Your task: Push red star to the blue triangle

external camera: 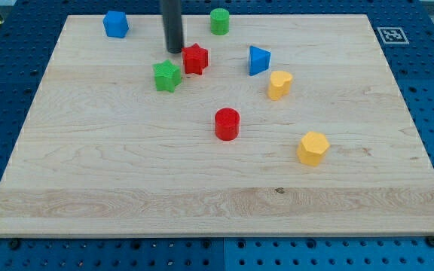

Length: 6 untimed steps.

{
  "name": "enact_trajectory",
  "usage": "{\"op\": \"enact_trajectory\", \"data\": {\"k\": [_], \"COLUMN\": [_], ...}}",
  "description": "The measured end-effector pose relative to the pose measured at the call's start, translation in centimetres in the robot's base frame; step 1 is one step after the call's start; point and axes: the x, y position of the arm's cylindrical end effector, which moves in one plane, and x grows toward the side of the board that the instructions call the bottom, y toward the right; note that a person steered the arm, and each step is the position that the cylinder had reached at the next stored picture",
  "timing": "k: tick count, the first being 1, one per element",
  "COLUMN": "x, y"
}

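The red star (pixel 195 59) lies on the wooden board (pixel 126 165) in the upper middle. The blue triangle (pixel 258 60) lies to its right, a clear gap between them. My tip (pixel 174 50) stands just left of the red star, close to its upper left edge; I cannot tell whether it touches. The rod rises out of the view's top.
A green star (pixel 167 76) lies just below and left of the tip. A blue block (pixel 115 24) sits top left, a green cylinder (pixel 219 21) top centre. A yellow block (pixel 279 84) lies below the triangle, a red cylinder (pixel 227 123) mid-board, a yellow hexagon (pixel 313 147) right.
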Motion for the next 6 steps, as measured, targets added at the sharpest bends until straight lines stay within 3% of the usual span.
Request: {"op": "enact_trajectory", "data": {"k": [2, 6], "x": [2.8, 3.5], "y": [-0.8, 10.2]}}
